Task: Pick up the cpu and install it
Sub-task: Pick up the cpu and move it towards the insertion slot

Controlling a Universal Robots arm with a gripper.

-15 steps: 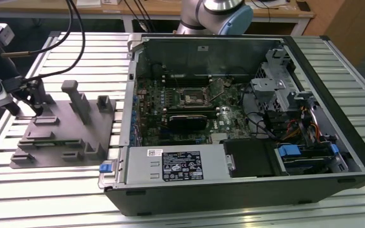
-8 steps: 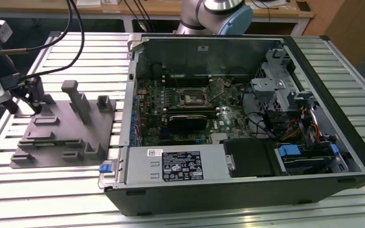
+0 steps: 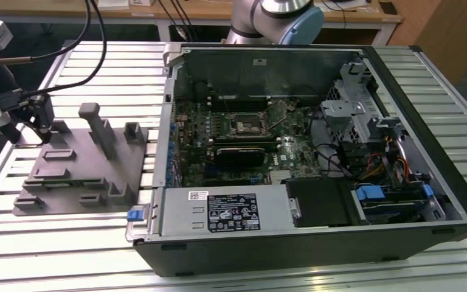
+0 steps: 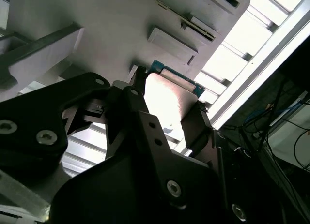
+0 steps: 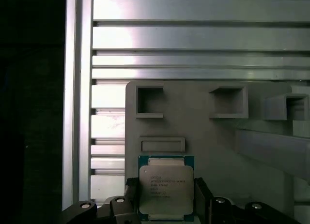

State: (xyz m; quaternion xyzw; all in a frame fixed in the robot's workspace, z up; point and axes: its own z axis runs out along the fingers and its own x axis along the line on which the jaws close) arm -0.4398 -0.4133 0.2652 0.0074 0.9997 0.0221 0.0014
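The cpu (image 5: 166,187) lay flat, pale metal top up, between the two dark fingers (image 5: 131,195) of the claw (image 5: 167,197), which had stopped wide against its opposite edges; the second wrist view showed the same grip on the cpu (image 4: 167,100). Under the claw (image 4: 168,105) sat a grey holder plate (image 5: 208,141). Just beyond the claw's tips stood a low slotted block (image 5: 162,145), and further on two square pockets (image 5: 150,102). Taller grey posts (image 3: 95,125) rose beside the claw (image 3: 45,132). The plate rested on a ribbed metal table (image 3: 79,67). Well apart from the claw, across the plate, lay an open computer case (image 3: 428,109) holding a circuit board (image 3: 209,140) with a black socket (image 3: 245,125) and a labelled power box (image 3: 225,210).
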